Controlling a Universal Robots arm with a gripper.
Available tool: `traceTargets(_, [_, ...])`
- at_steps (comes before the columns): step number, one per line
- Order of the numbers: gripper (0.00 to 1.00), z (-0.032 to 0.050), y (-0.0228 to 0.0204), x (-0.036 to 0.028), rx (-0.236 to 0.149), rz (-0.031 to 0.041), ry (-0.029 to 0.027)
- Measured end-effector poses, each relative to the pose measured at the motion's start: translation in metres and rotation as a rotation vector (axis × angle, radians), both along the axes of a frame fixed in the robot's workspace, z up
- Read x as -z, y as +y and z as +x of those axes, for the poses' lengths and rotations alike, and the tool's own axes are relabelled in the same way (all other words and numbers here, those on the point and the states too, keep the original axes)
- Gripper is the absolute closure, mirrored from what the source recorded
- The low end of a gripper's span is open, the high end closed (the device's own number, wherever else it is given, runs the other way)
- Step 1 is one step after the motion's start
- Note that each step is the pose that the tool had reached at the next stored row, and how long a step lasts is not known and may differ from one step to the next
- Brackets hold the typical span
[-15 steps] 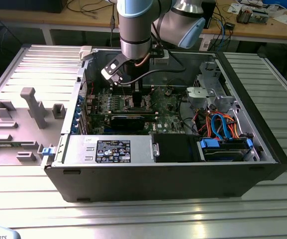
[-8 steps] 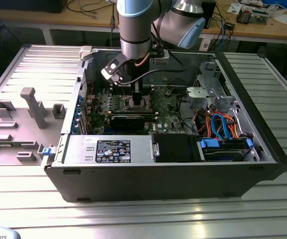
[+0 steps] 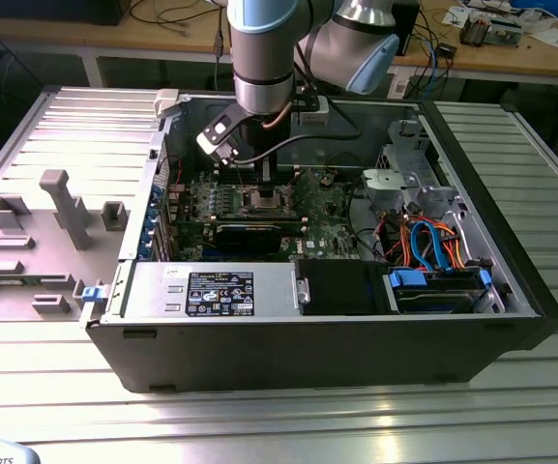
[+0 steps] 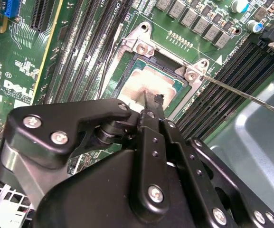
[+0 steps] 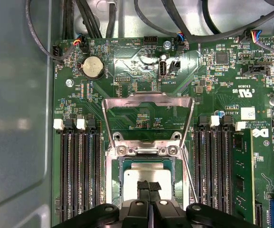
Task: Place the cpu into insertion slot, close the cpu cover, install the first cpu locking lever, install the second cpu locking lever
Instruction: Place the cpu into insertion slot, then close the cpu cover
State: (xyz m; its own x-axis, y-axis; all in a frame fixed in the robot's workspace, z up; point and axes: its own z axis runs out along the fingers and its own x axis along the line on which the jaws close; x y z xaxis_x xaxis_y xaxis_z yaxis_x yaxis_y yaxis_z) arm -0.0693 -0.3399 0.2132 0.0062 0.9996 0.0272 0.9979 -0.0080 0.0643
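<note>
Item: gripper. You have it low inside the open computer case, its two black fingertips pressed together with nothing between them. Their tips rest on or just over the cpu.

Item: cpu. It lies flat in the insertion slot, silver-grey top up and inside the metal rim, so it looks seated.

Item: cpu cover. It is swung up and back from its hinge beside the slot. The window frame stands clear of the chip, which leaves you free access from above.

Item: locking lever. This thin rod sticks out from the socket corner, unlatched.

Surroundings: black memory slots flank the socket closely on both sides, and one slot holds a green memory module. A coin cell and the cables sit beyond the raised cover, well apart from the fingers.
</note>
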Motion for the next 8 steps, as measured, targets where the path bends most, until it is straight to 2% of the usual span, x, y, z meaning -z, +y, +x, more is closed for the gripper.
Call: traceTargets(8, [0.89,0.0,0.0,-0.0016,0.0,0.0,0.0])
